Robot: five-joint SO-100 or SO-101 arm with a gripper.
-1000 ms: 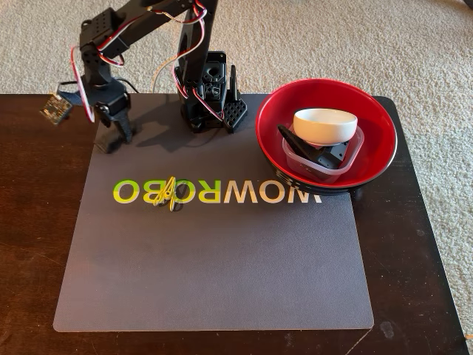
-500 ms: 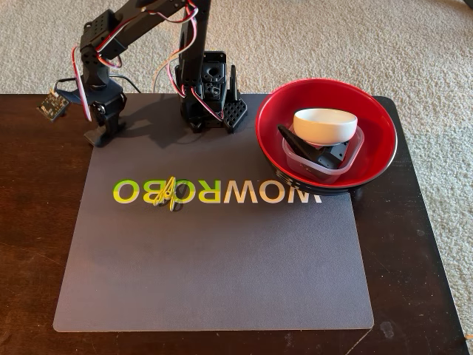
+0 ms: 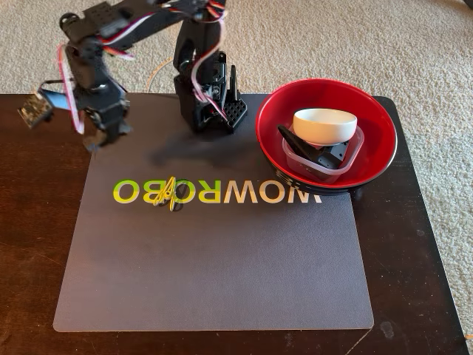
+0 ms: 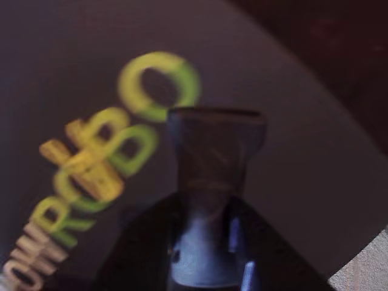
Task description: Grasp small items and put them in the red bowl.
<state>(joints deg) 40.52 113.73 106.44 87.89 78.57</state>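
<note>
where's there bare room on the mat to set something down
The near half of the grey mat, below the lettering, is bare across its whole width. The strip between the yellow clip and the red bowl is free too. It is crowded at the far edge: gripper, arm base, bowl.

Glossy red bowl (image 3: 378, 126) with black outside; white small bowl (image 3: 325, 126); yellow clip (image 3: 167, 194); grey mat (image 3: 222, 266) with yellow-green-to-cream lettering (image 3: 244, 194); dark brown counter (image 3: 37, 222); beige carpet (image 3: 332, 37).
</note>
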